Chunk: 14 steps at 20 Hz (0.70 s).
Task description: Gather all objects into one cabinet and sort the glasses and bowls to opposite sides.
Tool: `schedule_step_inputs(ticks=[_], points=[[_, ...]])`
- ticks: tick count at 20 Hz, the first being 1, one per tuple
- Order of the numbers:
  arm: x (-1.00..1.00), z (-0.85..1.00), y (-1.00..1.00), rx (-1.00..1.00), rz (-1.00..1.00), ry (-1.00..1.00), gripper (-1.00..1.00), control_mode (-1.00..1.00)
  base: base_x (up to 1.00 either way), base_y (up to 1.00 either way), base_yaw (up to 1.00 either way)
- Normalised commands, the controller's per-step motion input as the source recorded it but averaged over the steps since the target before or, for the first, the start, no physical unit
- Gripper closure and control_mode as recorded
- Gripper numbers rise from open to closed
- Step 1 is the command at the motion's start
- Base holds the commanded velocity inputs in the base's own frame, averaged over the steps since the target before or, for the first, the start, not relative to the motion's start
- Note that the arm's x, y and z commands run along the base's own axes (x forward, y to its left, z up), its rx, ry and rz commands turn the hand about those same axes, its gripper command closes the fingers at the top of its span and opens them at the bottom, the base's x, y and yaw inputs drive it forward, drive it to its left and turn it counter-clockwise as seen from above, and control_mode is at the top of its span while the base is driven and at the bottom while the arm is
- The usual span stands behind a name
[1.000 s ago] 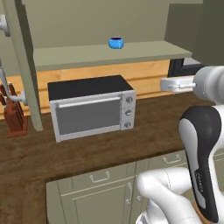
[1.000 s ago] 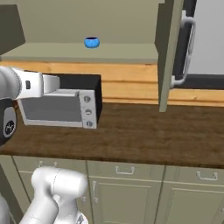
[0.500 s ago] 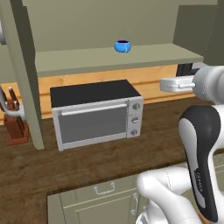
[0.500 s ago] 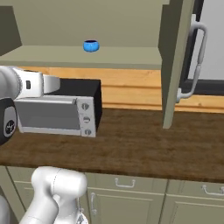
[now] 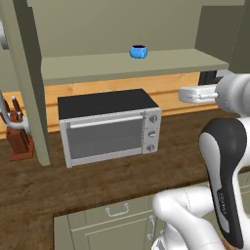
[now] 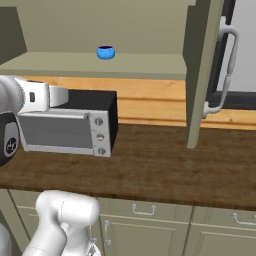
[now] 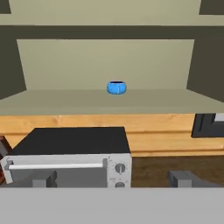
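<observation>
The bowl (image 5: 138, 51) sits alone on the cabinet (image 6: 150, 64) shelf. The claw (image 7: 113, 179) is wide and empty. Judging by this, the gathering has barely begun.

Flat, even rendered light, soft shade inside the cabinet (image 7: 105, 65) under its top, no glare, sharp focus, slightly coarse pixelated edges

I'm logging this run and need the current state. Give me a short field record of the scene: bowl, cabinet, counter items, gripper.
bowl: small blue bowl alone on the shelf, upright
cabinet: olive-green wall cabinet, doors open, door with long grey handle at right
counter: toaster oven under the shelf, door closed; knife block to its left
gripper: gripper open, empty, level with the shelf, facing the bowl
</observation>
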Motion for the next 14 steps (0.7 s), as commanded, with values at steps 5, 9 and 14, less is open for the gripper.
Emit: schedule_step_inputs(ticks=[5,9,14], points=[[-0.03,0.15,-0.01,0.01,0.0,0.05,-1.0,-1.0,0.02,0.0,0.0],[-0.47,0.63,-0.12,0.0,0.0,0.16,-1.0,-1.0,0.0,0.0,0.0],[-0.61,0.76,-0.05,0.0,0.0,0.16,-1.0,-1.0,0.0,0.0,0.0]])
